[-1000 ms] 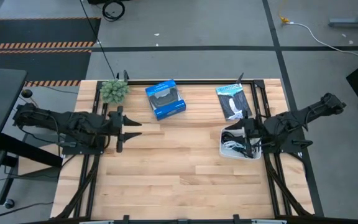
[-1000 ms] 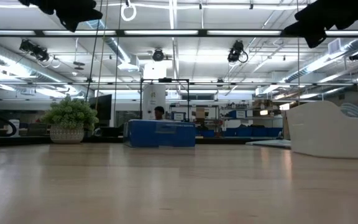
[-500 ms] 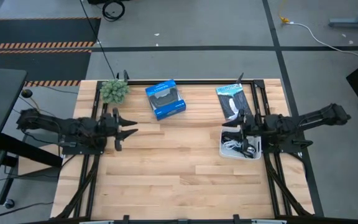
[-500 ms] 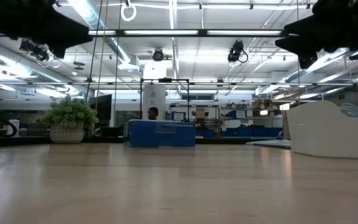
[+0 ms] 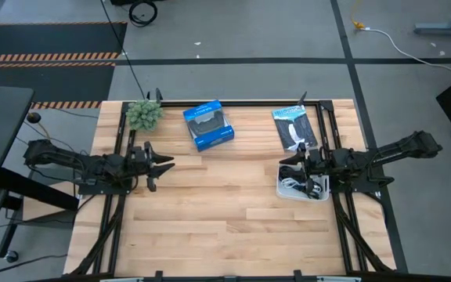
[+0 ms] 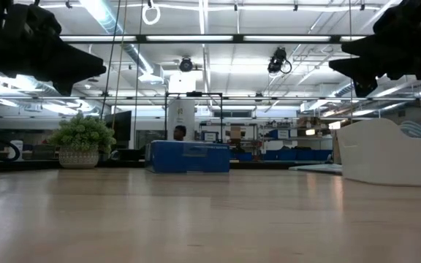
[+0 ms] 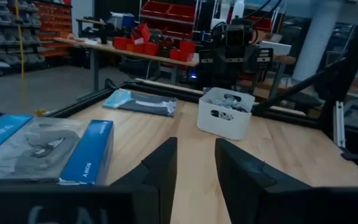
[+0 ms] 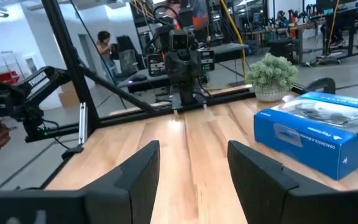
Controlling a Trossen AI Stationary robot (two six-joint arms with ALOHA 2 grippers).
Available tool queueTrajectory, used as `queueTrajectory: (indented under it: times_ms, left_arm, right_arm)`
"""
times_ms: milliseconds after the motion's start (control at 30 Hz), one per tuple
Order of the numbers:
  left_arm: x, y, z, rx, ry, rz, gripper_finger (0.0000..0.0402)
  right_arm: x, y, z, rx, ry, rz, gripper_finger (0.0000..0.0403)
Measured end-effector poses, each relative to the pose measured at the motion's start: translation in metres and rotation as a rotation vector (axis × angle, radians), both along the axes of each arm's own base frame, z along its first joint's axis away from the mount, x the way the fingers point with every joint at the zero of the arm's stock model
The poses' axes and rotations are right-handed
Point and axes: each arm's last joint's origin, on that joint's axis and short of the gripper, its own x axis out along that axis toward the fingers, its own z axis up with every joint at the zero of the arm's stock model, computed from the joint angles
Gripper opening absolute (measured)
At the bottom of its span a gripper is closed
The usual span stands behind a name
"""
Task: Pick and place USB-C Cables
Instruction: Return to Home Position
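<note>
The USB-C cables (image 5: 294, 185) lie as a tangle of white and black coils inside a white bin (image 5: 322, 193) at the table's right side; their tops show above the bin's rim (image 7: 227, 102). My right gripper (image 5: 299, 162) hovers open over the bin's far left part, fingers pointing level toward the table's left. My left gripper (image 5: 161, 164) is open above the table's left side and points toward the bin (image 7: 225, 113). Neither gripper touches anything.
A blue boxed item (image 5: 208, 124) and a small potted plant (image 5: 143, 114) sit near the far edge. A dark flat pouch with a pale end (image 5: 294, 128) lies beyond the bin. Bare wood (image 5: 225, 211) spans the middle and near side. A person (image 8: 104, 46) stands beyond the table.
Both arms have sunk lower, as the low view shows. My right gripper has turned a little and now lies level. My left arm has drawn back slightly toward the left edge. The cables have stayed in the bin.
</note>
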Motion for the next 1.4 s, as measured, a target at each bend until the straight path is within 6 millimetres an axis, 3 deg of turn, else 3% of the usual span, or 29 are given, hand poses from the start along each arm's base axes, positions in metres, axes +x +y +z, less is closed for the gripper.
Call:
queueTrajectory:
  times_ms: [300,600,1400]
  left_arm:
    - [-0.001,0.002,0.001,0.055,0.004,0.060,0.0116]
    - [-0.001,0.002,0.001,0.160,0.040,0.074,0.0116]
    - [-0.001,0.002,0.000,0.146,0.044,0.077,0.0117]
  right_arm:
    - [-0.006,-0.001,-0.002,-0.019,0.042,0.001,0.0196]
    - [-0.015,-0.003,0.015,0.000,-0.024,0.001,0.0196]
    - [-0.014,-0.002,0.012,-0.054,0.014,-0.001,0.0196]
